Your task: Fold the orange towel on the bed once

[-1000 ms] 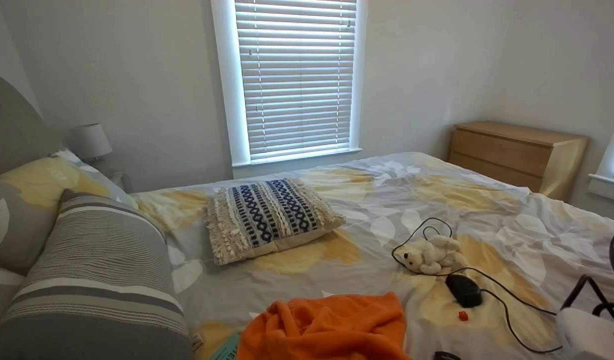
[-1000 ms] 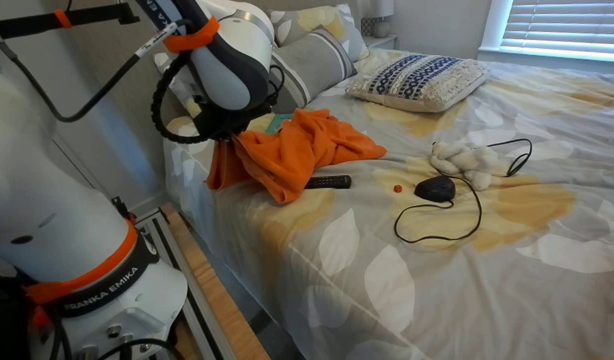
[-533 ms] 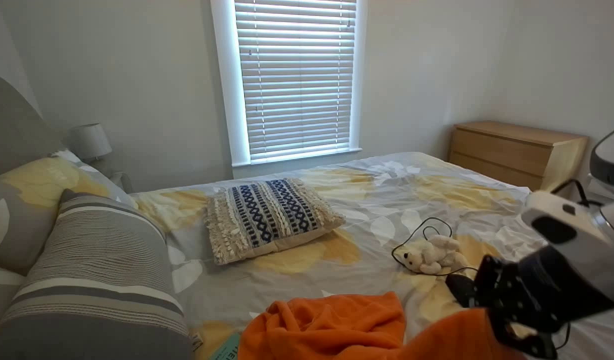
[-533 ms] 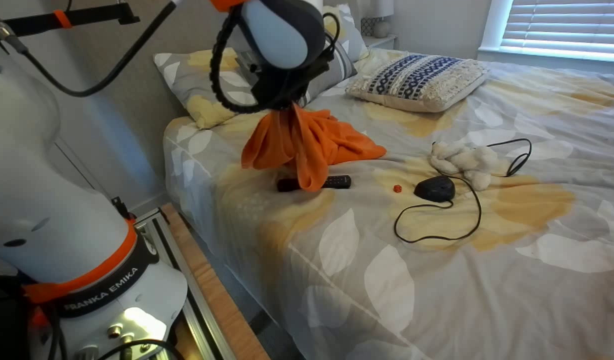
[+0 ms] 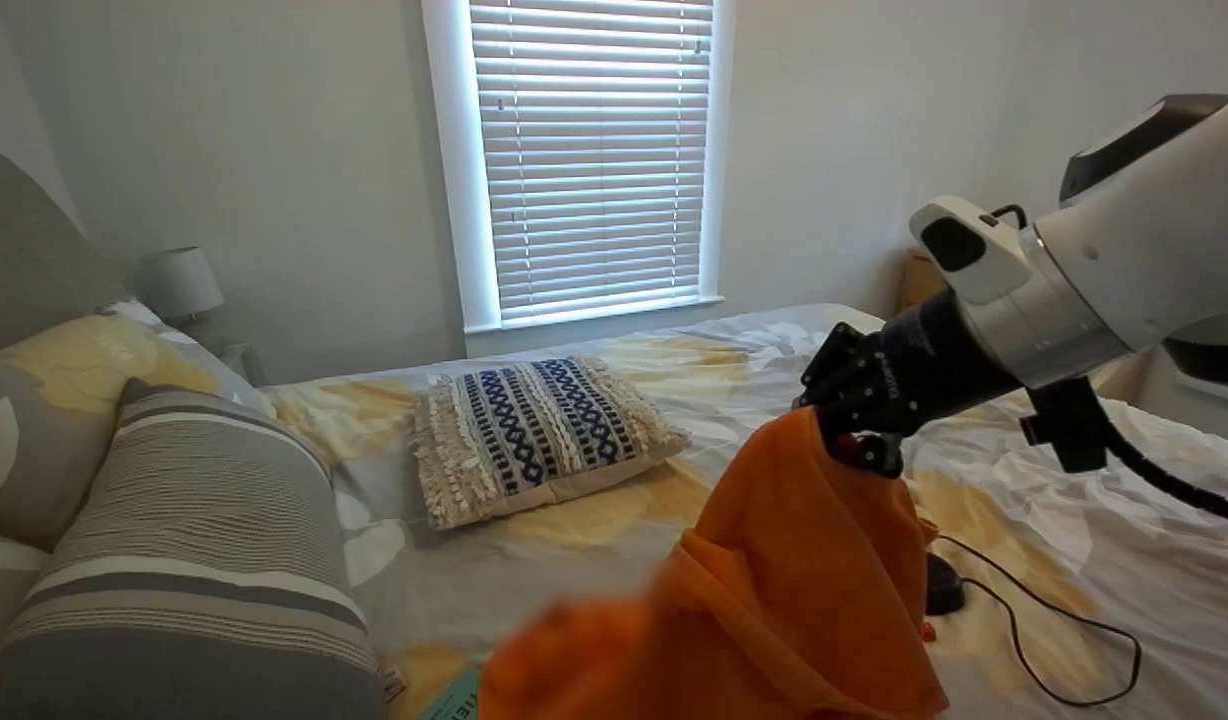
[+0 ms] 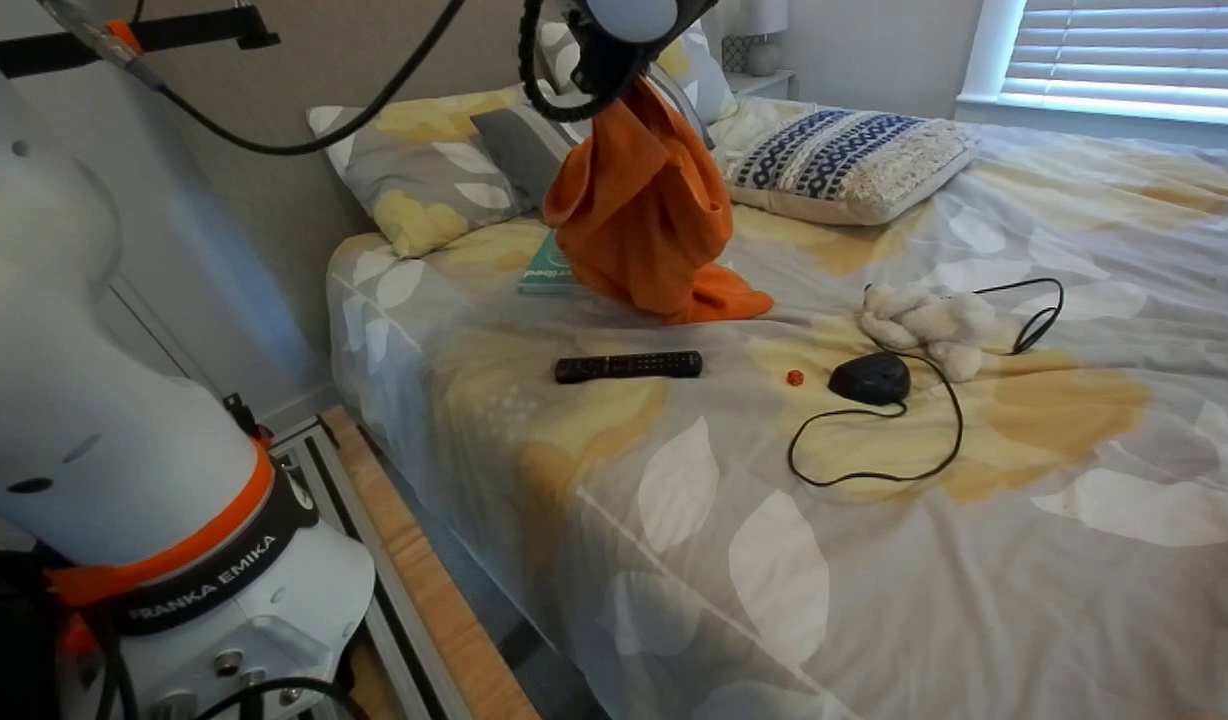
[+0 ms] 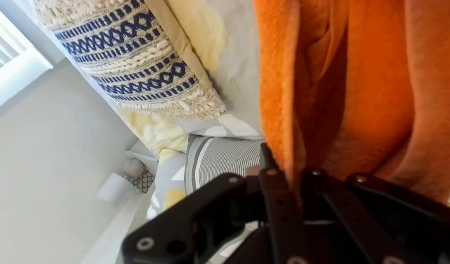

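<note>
Gripper (image 7: 292, 178), black, one, mine: stood at the bottom of the frame in the wrist view, clenched on a gathered edge of the orange towel (image 6: 654, 210).

Orange towel, plush, one: hung in folds from my grip in both exterior views, at the upper centre of the frame in an exterior view, its lower end resting on the bed (image 6: 934, 600); it filled the upper right in the wrist view.

Arm (image 5: 1144, 250), white and black, mine: sloped down from the right edge of the frame to the gripper in an exterior view.

Remote control (image 6: 629, 367), black, one: lay near the centre in an exterior view, below the towel and apart from it.

Small red object (image 6: 795, 378), one: lay to its right.

Corded mouse (image 6: 870, 378), black, one: lay farther right, near the red object.

Plush toy (image 6: 929, 322), off-white, one: lay right of centre, just beside the mouse.

Book (image 6: 547, 272), teal, one: lay left of centre in the upper half, partly hidden behind the towel.

Fringed cushion (image 6: 844, 160), cream and navy, one: sat right of centre near the top in an exterior view, upper left in the wrist view.

Striped pillow (image 5: 189, 560), grey and white, one: filled the lower left in an exterior view.

Window blinds (image 5: 594, 150), white: hung at the upper centre in an exterior view.
</note>
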{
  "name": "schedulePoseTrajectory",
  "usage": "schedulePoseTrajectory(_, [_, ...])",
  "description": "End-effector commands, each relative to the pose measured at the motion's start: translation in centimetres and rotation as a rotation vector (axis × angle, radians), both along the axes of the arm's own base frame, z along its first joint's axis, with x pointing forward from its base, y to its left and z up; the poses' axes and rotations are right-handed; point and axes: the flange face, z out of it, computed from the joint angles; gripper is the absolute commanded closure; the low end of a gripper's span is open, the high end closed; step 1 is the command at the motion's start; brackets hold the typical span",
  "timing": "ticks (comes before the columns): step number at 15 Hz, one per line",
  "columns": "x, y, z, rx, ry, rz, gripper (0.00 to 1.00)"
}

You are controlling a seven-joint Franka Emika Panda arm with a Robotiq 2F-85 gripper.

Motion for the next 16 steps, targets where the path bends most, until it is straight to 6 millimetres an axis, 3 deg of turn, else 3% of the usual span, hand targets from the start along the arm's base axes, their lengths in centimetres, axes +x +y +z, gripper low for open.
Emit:
schedulePoseTrajectory(1, [0.4, 0.1, -0.3, 0.004, 0.003, 0.005, 0.91])
schedulePoseTrajectory(6, [0.9, 0.1, -0.8, 0.008, 0.010, 0.008, 0.91])
schedulePoseTrajectory(7, [0.9, 0.1, -0.8, 0.008, 0.010, 0.008, 0.98])
schedulePoseTrajectory(11, [3.0, 1.9, -1.9, 0.136, 0.055, 0.134, 0.98])
schedulePoseTrajectory(13, [3.7, 2.8, -3.6, 0.183, 0.082, 0.205, 0.98])
schedulePoseTrajectory(16, [3.9, 2.9, -8.4, 0.220, 0.199, 0.235, 0.98])
